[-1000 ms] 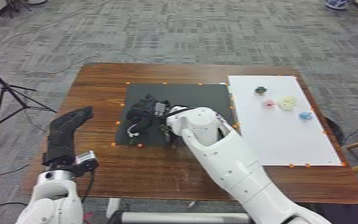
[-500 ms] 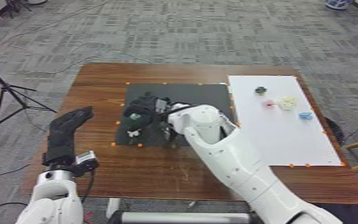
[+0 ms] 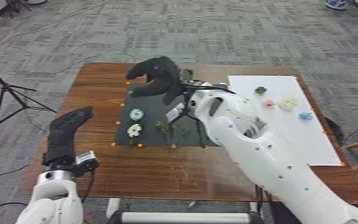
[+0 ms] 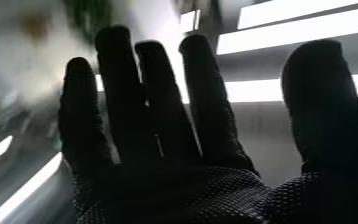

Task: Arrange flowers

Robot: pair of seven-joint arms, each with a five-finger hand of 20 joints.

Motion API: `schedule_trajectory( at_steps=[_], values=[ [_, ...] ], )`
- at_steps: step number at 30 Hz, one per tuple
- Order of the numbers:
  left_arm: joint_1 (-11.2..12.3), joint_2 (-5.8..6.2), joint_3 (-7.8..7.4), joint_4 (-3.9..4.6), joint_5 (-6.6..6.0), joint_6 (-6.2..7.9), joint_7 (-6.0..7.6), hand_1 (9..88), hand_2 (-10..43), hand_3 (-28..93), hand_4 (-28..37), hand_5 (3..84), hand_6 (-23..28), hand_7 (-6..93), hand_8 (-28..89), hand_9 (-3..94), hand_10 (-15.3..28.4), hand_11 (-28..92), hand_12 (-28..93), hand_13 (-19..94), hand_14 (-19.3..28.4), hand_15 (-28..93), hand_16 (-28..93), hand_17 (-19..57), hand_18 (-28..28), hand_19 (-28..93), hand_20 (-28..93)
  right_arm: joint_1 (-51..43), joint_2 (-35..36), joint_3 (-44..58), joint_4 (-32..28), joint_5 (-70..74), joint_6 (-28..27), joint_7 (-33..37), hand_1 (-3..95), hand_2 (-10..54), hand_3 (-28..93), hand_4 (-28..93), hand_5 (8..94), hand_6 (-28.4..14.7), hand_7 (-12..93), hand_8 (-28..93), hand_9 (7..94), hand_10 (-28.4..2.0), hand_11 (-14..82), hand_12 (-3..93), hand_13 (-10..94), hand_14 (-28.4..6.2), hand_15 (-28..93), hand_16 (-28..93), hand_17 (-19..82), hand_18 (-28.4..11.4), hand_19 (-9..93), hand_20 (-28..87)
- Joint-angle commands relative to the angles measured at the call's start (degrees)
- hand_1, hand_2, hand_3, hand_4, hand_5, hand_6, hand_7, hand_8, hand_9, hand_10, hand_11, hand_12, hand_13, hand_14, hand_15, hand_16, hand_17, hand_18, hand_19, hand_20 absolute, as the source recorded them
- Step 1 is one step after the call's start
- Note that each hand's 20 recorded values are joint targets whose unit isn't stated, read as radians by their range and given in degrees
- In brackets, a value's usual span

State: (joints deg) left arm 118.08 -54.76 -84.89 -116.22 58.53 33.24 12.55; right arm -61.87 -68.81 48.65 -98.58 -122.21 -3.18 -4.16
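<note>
In the head view my right hand [image 3: 160, 75] is raised over the far left part of the black mat [image 3: 213, 77]. The same hand [image 4: 184, 192] has its fingers straight and its thumb apart in the right wrist view, holding nothing. On the mat lie a pale blue flower [image 3: 136, 114] and, just nearer, a white flower [image 3: 134, 130], with green stems [image 3: 165, 128] to their right. On the white board [image 3: 269, 140] sit a dark green piece [image 3: 261, 90], a pink flower [image 3: 269, 103], a pale yellow flower [image 3: 287, 103] and a blue flower [image 3: 305, 116]. My left hand [image 3: 67, 125] rests open at the table's left edge.
The brown table [image 3: 149, 172] carries the mat and board, with small orange markers along their edges. My right forearm crosses the near right part of the table. A black tripod [image 3: 11, 90] stands on the floor at the left, and a wooden chair is by the right edge.
My right hand has lifted away from the flowers on the mat and moved toward its far edge, its fingers now extended. The pale blue flower is now uncovered. My left hand has kept still.
</note>
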Motion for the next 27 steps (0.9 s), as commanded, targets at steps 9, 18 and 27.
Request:
schedule_trajectory(
  at_steps=[9, 18, 27],
  values=[
    [17.3, -1.44, -10.52, -5.34, -3.08, -3.70, 5.72, 34.7, -2.5, 70, -18.9, 52.7, 2.7, 20.3, -11, 48.6, 13.1, 23, 10, 35, 14.7, 16, 0, 4.0, 11.7, 10, 17, -29.4, 29.8, 25.4, -0.2, -8.2, 27.3, 9.0, 32.8, -9.5, 67, -17, 63.6, -0.3, 25, -11, 72.9, -12.8, 25.1, 22.2, 66, -12.3, 54, 33, 29, -21.4, 73, 59],
    [16.5, -1.91, -8.98, -5.16, -3.34, -2.54, 5.67, 33.7, -1.9, 70, -18.9, 52.5, 2.6, 20.3, -11, 48.6, 13.1, 23, 10, 35, 14.7, 16, 0, 3.0, 12.1, 9, 17, -28.0, 29.2, 28.9, 10.8, -8.2, 21.9, 8.8, 30.4, -9.5, 69, -18, 64.6, -0.6, 26, -9, 75.0, -12.6, 27.9, 23.5, 70, -11.7, 57, 35, 32, -22.2, 77, 61],
    [17.1, -2.56, -8.25, -5.43, -2.69, -2.80, 6.03, 33.1, -1.6, 70, -19.0, 52.5, 2.7, 20.1, -11, 48.6, 13.1, 22, 10, 35, 14.9, 16, 0, 2.8, 12.1, 9, 16, -24.2, 27.7, 28.8, 19.9, -11.9, 20.0, 4.8, 27.7, -9.5, 70, -19, 63.7, -0.2, 26, -10, 74.7, -12.9, 27.4, 23.6, 69, -12.3, 56, 35, 31, -22.1, 76, 61]
  ],
)
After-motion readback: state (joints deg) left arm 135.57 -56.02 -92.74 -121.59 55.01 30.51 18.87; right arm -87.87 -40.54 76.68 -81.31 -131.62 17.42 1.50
